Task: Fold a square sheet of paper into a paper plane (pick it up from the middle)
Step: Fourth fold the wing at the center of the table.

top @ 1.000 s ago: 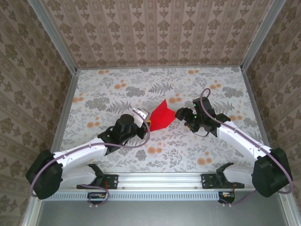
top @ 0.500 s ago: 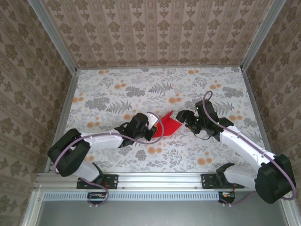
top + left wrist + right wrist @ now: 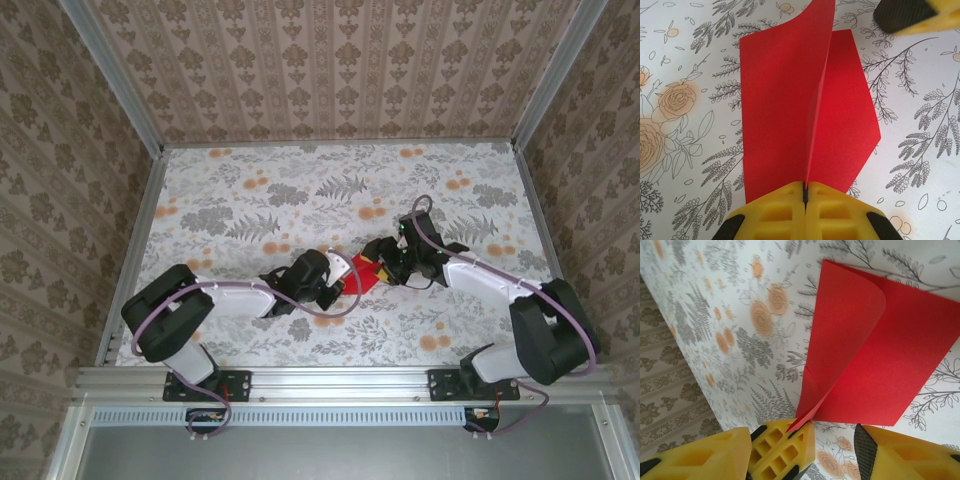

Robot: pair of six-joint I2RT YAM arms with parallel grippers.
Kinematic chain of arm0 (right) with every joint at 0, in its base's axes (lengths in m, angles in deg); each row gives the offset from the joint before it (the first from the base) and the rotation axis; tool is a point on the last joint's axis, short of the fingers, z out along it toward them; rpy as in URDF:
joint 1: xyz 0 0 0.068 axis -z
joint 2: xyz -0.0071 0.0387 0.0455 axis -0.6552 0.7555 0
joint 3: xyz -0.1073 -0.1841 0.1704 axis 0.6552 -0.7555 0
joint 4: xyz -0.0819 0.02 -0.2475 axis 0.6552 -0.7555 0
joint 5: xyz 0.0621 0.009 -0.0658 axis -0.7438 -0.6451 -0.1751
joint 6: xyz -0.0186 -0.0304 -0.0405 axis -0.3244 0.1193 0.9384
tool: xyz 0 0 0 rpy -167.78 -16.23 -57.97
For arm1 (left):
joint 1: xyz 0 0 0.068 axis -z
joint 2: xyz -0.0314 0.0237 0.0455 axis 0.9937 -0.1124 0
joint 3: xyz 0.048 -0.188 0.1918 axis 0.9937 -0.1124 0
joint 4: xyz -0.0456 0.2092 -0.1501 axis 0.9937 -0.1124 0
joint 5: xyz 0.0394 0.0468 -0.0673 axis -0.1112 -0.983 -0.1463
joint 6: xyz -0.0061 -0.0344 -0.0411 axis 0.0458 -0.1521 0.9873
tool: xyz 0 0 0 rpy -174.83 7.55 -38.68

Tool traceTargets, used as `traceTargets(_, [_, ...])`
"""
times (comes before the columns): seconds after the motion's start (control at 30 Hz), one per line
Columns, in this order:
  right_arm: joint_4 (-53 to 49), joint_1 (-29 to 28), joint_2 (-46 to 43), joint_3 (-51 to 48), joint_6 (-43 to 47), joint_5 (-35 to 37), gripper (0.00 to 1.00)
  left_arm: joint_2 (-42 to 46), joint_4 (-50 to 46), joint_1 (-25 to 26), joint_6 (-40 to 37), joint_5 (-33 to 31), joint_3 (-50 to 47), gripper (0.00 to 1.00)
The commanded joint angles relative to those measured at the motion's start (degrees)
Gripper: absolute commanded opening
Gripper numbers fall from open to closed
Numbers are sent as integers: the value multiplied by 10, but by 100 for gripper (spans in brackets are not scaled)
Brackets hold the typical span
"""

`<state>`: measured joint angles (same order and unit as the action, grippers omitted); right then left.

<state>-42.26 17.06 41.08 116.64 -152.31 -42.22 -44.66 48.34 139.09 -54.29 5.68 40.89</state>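
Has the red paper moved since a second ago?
Yes. The red paper has shifted toward the front rail and slightly right.

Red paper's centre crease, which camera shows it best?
Left wrist. The crease of the red paper runs straight up from the shut left gripper, with a flap on either side. The right wrist view shows a curled flap near the right gripper. From the top external view it is a small red patch between both grippers.

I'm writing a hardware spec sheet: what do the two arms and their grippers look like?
Both the left arm and right arm have white links, black joints and a looping lilac cable. The left gripper and right gripper have yellow latticed jaws with black pads.
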Motion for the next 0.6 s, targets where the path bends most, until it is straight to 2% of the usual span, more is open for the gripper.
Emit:
traceTargets(0.0, [9, -5, 32, 22, -27, -35, 57, -3, 14, 5, -18, -3, 18, 0])
traceTargets(0.23, [24, -9, 73, 35, -38, -59, 48, 1, 16, 7, -27, 9, 18, 0])
traceTargets(0.37, [-3, -8, 78, 48, -28, -56, 39, 7, 17, 8, -30, 16, 16, 0])
traceTargets(0.4, [-7, -7, 81, 49, -27, -58, 36, 8, 18, 8, -32, 17, 15, 1])
traceTargets(0.5, [-10, -5, 86, 48, -26, -68, 19, 13, 24, 7, -35, 19, 11, 4])
traceTargets(0.57, [-13, -2, 87, 47, -26, -76, 13, 16, 32, 7, -35, 20, 7, 6])
